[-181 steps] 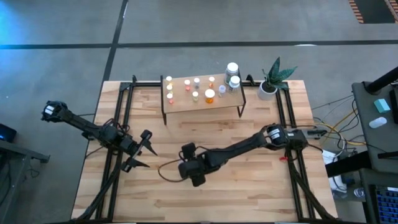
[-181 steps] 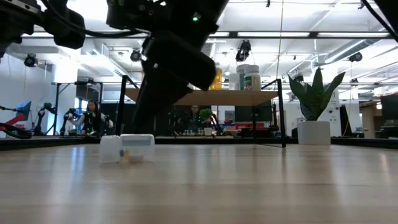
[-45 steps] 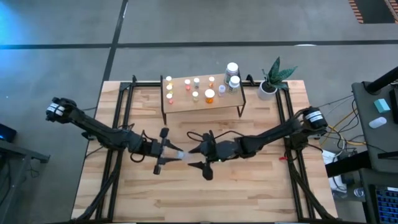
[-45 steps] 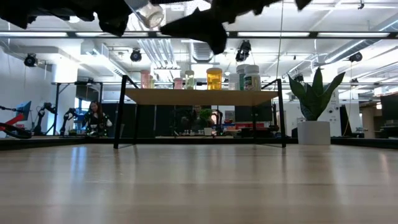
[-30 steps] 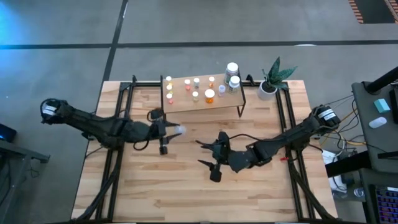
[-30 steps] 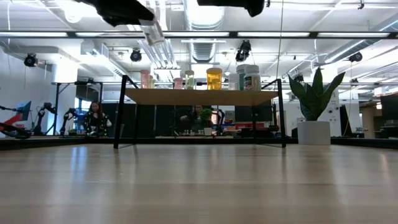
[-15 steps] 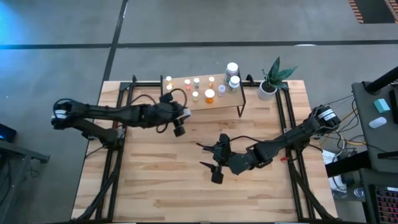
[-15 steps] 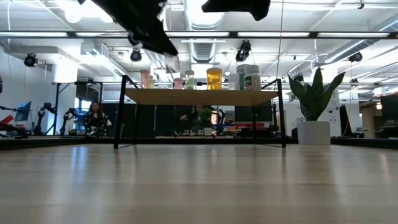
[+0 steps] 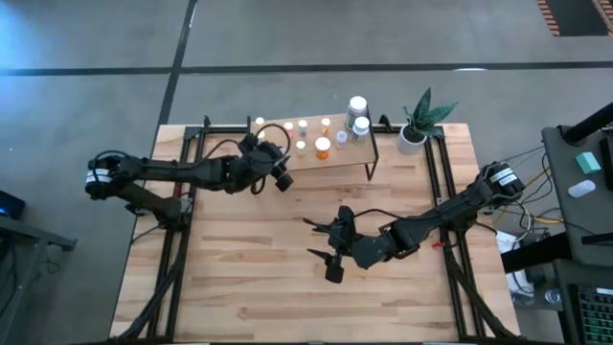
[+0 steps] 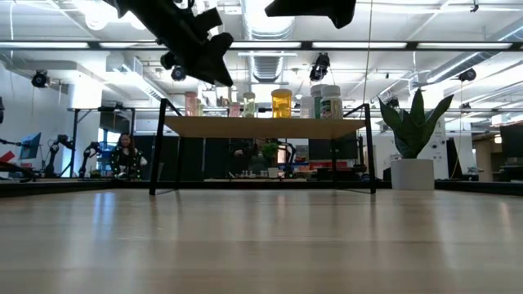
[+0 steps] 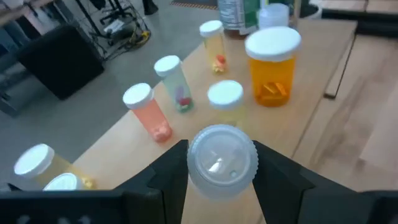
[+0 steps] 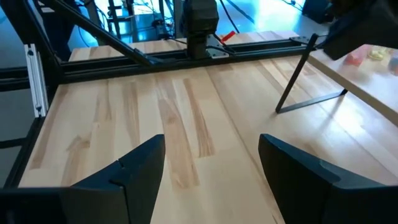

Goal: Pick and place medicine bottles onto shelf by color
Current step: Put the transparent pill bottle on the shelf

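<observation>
The shelf (image 9: 345, 161) stands at the table's far middle with several small white-capped medicine bottles on it: an orange one (image 11: 272, 70), a pink vial (image 11: 149, 113), and clear and yellowish ones. My left gripper (image 9: 278, 158) hovers over the shelf's near-left part, shut on a clear bottle (image 11: 222, 155). My right gripper (image 12: 211, 180) hangs open over the bare middle of the table (image 12: 180, 124), with nothing between its fingers. My left gripper pinches the clear bottle's sides (image 11: 193, 163) between its two fingers, one on each side. The bottle's round end faces the wrist camera. The fingers slant down toward the shelf from the table's left. The bottle is lifted clear above the shelf board (image 11: 298, 130).
Two larger white-capped bottles (image 9: 358, 115) stand at the shelf's right end. A potted plant (image 9: 421, 120) stands at the far right corner. Black frame rails (image 9: 187, 192) run along both table sides. The near half of the table (image 9: 287, 297) is bare wood.
My left gripper has swung toward the table's far edge and the shelf, carrying the clear bottle, and has turned so it points at the shelf's left part. The bottle has gone from the table into its fingers.
</observation>
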Controlling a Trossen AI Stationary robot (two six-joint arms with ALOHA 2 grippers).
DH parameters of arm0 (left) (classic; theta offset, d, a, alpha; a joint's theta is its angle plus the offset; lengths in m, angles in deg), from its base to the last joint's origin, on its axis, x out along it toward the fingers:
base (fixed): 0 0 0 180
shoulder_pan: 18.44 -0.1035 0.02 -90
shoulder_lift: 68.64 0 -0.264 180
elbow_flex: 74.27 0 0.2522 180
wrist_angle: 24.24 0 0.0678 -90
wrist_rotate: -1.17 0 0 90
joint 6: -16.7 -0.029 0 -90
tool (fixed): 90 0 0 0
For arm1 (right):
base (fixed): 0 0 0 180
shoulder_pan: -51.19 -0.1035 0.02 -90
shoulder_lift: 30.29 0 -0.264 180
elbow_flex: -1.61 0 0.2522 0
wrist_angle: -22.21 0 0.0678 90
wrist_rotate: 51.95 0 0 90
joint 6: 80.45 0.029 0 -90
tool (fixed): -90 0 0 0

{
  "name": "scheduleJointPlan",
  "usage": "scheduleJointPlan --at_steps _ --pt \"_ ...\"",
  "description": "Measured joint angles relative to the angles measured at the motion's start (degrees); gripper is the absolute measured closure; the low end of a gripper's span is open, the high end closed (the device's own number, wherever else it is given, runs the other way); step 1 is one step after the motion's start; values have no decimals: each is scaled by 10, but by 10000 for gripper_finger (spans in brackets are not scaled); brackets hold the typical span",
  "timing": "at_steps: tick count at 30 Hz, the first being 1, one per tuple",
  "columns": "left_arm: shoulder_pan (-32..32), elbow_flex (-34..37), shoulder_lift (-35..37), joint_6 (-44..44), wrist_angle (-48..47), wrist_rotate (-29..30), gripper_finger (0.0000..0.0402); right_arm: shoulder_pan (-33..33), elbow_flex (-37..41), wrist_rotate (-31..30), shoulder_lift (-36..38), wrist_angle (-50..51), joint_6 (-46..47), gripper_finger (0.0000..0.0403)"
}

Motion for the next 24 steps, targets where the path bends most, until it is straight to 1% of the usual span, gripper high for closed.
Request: scheduleJointPlan --at_steps 7,9,13,18,24 --pt "-52 2 0 41 1 -72 260 -6 0 0 0 -4 1 156" --pt "-66 3 0 42 1 -84 260 -7 0 1 0 -4 1 156" --pt "-84 3 0 42 1 -89 260 -6 0 1 0 -4 0 156" --pt "-101 3 -3 38 4 -163 260 -6 0 0 0 -4 -1 156" --pt "-104 3 -11 22 5 -173 260 -6 0 0 0 -4 -1 156"
